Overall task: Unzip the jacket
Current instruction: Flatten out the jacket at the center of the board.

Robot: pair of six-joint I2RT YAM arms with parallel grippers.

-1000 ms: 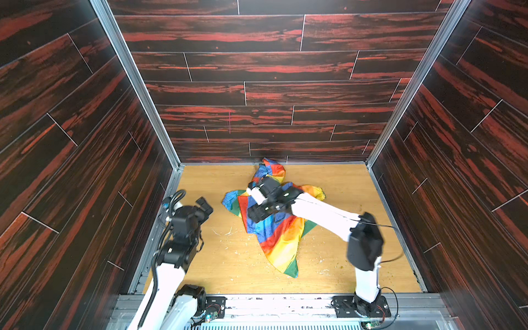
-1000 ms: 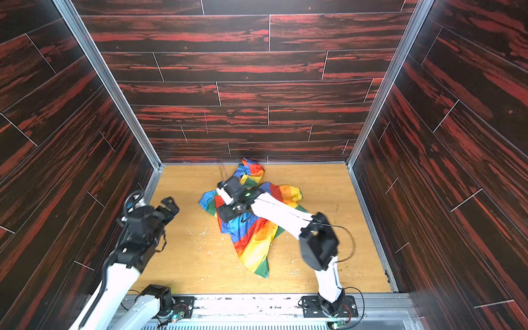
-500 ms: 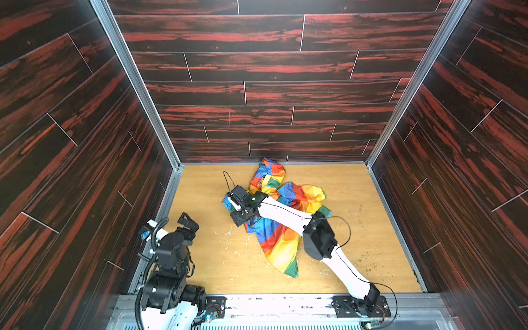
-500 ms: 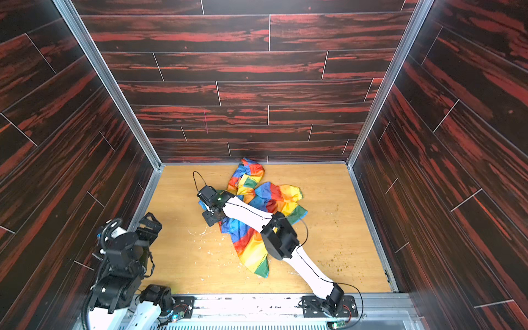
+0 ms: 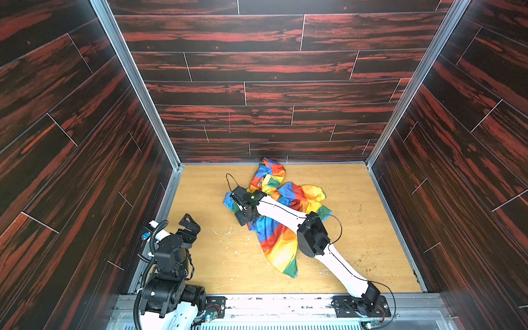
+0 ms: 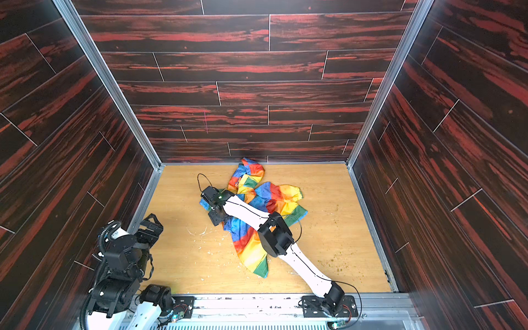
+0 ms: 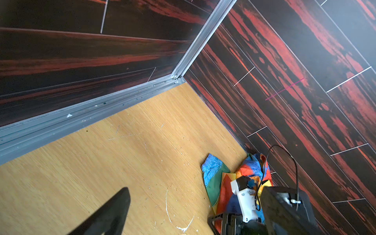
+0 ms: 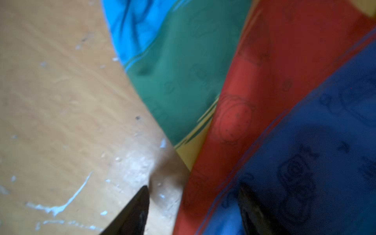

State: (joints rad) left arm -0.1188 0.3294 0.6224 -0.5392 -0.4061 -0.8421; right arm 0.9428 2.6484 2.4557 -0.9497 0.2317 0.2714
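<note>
1. the jacket [image 5: 278, 243] lies crumpled about the middle of the wooden table [image 5: 223, 271]. its long axis runs from 12 o'clock, where a bunched end almost touches the back wall [image 5: 257, 94], down to a pointed tail near 6 o'clock.
2. no zipper or pull shows in any view, and folds and the right arm cover much of the front.
3. the right gripper [image 5: 242, 218] sits low at the jacket's 9 o'clock edge. in the right wrist view its jaws stand apart, one tip over bare wood and the other over blue cloth, so the hem lies between them. nothing is clamped.
4. from that gripper the bulk of the jacket lies toward 3 o'clock, so my guess is the zipper must be sought that way.
5. the left gripper [image 5: 189, 225] hangs near 8 o'clock, well apart from the cloth, jaws wide and empty. the right arm is far the nearer.
</note>
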